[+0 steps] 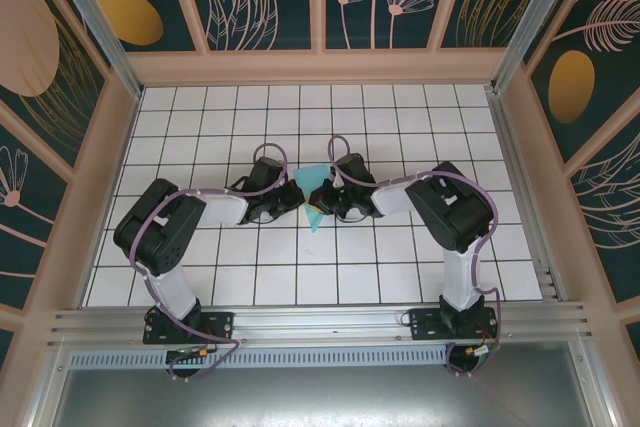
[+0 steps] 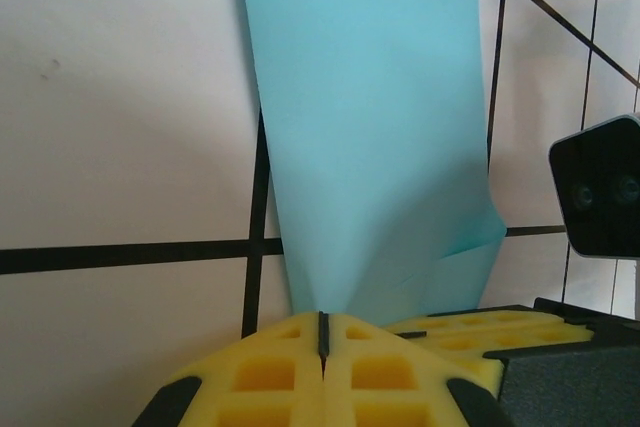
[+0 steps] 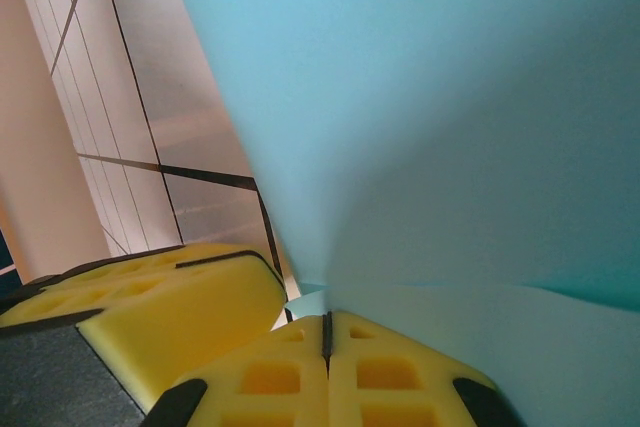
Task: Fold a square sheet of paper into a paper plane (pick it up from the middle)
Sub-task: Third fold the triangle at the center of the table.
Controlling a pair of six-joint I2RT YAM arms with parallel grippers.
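No text, label, brand name, number or sign can be read in any of the views.

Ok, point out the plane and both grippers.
plane [image 1: 316,215]: top view, on its blue pointed end showing between the two grippers.
left gripper [image 2: 323,339]: left wrist view, on the seam where it shuts on the plane.
right gripper [image 3: 327,335]: right wrist view, on the same closed seam.
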